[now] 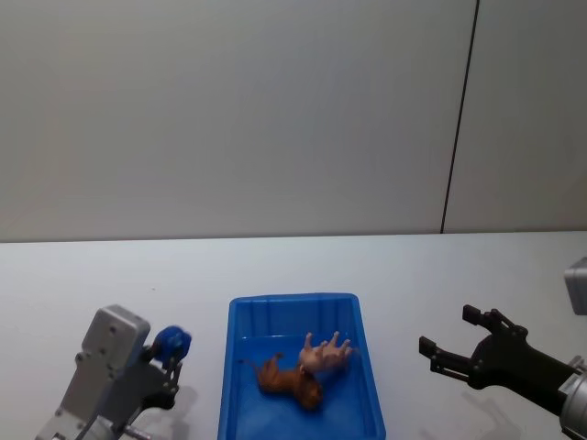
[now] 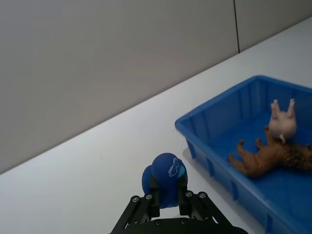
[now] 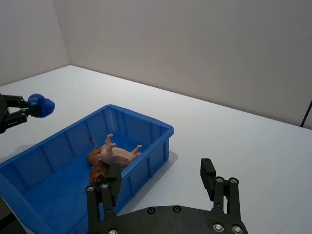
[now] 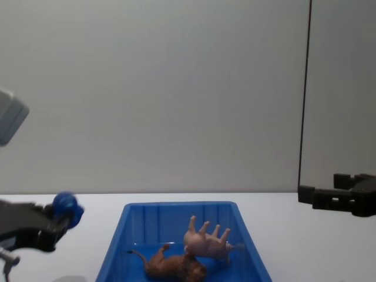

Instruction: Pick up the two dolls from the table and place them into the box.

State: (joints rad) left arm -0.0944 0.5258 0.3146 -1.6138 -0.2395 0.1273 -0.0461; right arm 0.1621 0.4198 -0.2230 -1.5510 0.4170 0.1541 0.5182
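Observation:
The blue box (image 1: 293,300) stands on the white table (image 1: 110,275) in front of me. Both dolls lie inside it: the pink pig (image 1: 327,353) on its back with legs up, leaning against the brown lion (image 1: 292,382). The left wrist view shows the pig (image 2: 282,124) and lion (image 2: 268,156) touching. My left gripper (image 1: 170,356) hovers left of the box, shut on a small round blue toy (image 2: 165,175). To the right of the box, my right gripper (image 1: 449,332) is held above the table, open with nothing in it (image 3: 161,173).
A grey wall runs behind the table, with a dark vertical seam (image 1: 459,119) on the right. Bare tabletop lies on both sides of the box and behind it.

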